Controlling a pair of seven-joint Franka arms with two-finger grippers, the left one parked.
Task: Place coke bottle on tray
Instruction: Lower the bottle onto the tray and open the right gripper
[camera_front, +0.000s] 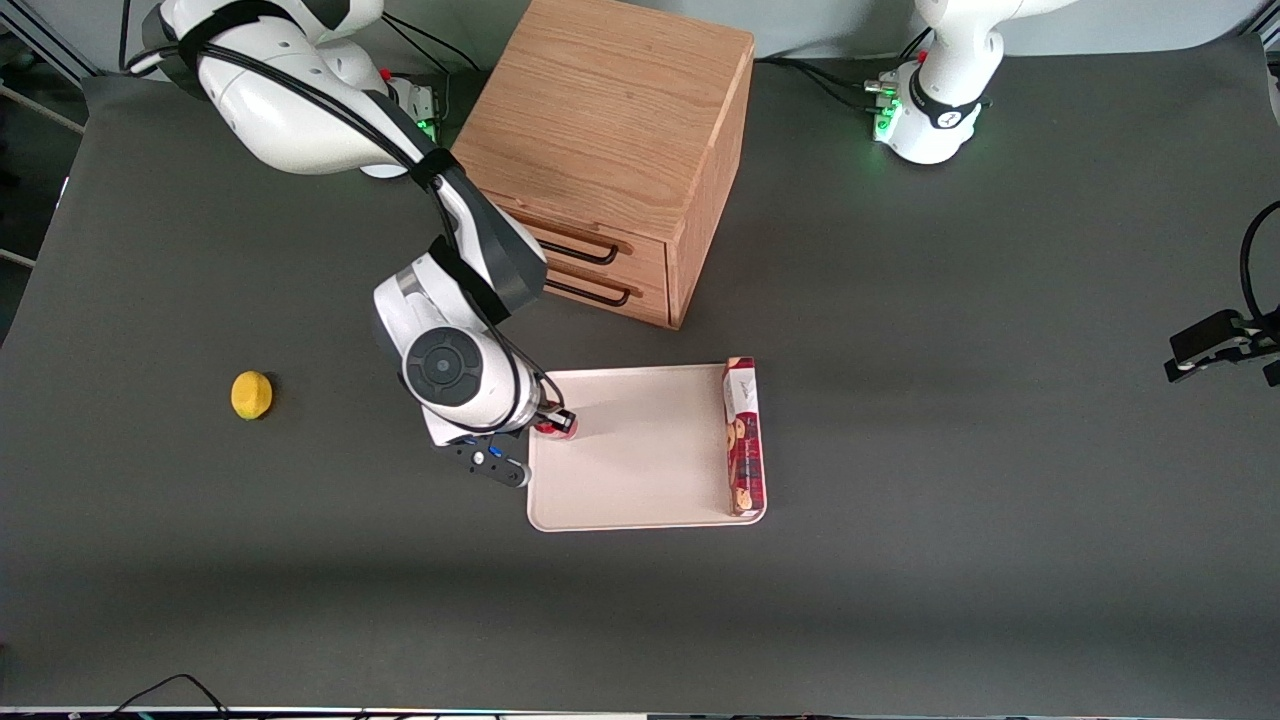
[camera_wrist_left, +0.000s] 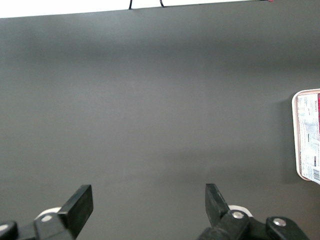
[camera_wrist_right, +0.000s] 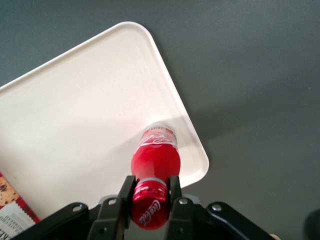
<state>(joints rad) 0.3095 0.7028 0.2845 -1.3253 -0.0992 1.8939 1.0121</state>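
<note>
My right gripper (camera_wrist_right: 150, 189) is shut on the neck of the coke bottle (camera_wrist_right: 156, 160), a small glossy red bottle with a red cap and white lettering. The bottle stands upright with its base on or just above the cream tray (camera_wrist_right: 75, 115), close to one corner. In the front view the gripper (camera_front: 548, 418) and the bottle (camera_front: 556, 424) are at the tray's (camera_front: 640, 450) edge toward the working arm's end, mostly hidden under the wrist.
A long red-and-white cookie box (camera_front: 743, 436) lies on the tray along its edge toward the parked arm's end. A wooden drawer cabinet (camera_front: 610, 150) stands farther from the front camera. A yellow lemon (camera_front: 251, 395) lies toward the working arm's end.
</note>
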